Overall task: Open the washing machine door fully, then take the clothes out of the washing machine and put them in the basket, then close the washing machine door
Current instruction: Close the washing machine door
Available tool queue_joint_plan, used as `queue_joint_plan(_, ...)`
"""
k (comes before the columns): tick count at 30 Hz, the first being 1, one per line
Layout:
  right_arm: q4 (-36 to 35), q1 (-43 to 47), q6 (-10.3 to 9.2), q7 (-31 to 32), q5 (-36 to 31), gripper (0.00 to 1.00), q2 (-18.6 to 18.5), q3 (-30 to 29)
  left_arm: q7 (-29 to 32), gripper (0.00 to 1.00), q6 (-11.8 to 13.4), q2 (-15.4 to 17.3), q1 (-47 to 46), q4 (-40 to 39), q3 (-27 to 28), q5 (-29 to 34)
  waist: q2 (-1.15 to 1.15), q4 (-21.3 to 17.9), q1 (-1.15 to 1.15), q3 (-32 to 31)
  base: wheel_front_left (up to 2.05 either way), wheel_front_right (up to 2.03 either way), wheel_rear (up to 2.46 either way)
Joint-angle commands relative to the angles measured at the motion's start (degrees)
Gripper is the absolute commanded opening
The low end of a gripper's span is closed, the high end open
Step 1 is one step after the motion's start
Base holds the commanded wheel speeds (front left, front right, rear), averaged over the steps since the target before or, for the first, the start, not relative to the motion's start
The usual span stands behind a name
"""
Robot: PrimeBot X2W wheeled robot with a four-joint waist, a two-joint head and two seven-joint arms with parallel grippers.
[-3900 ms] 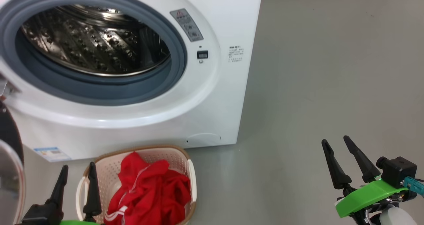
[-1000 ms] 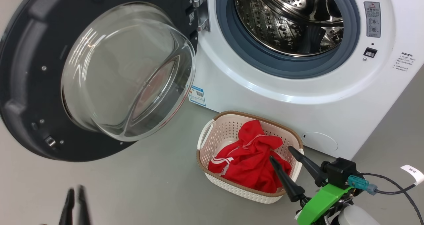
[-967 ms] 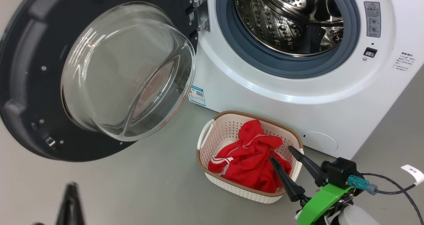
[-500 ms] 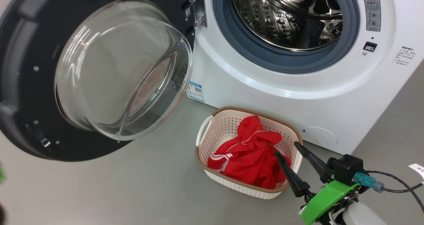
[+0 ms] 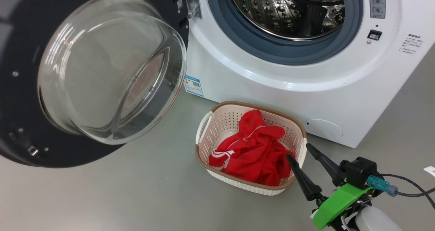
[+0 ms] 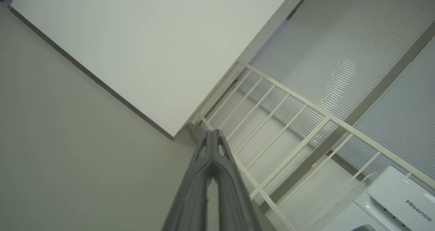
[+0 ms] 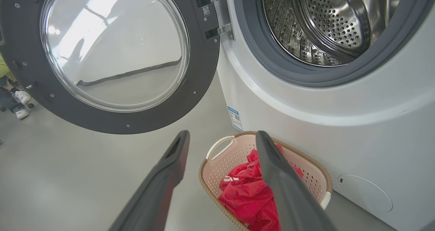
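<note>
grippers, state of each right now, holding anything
left gripper: closed, holding nothing
right gripper: open, holding nothing

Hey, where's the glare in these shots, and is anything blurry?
Head view: bright glare streaks on the door glass, sparkle on the steel drum. Right wrist view: washed-out bright patch on the door glass; the right gripper looks slightly soft. Left wrist view: flat, even light.
</note>
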Motion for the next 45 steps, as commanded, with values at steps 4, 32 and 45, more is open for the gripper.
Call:
queue_joint_plan(4,-1.5,-0.9,0.09,-0.7,-0.7,1.0,-0.6,0.7,17.9,0.0,1.0,6.6,-7.3,13.1,-0.2,-6.5,0.0,-0.1,0.0,1.2,0.0,0.0,0.0)
queue_joint_plan(32,-1.2,-1.5,0.09,-0.7,-0.7,1.0,-0.6,0.8,68.3,0.0,-0.6,3.3,-0.5,3.8,-8.7,-20.8,0.0,-1.6,0.0,1.3,0.0,0.0,0.0)
queue_joint_plan(45,-1.6,0.0,0.09,-0.7,-0.9,1.0,0.2,-0.7,83.1,0.0,-0.6,-1.7,12.8,-23.3,-10.1,-33.3,0.0,-3.1,0.0,-0.5,0.0,0.0,0.0)
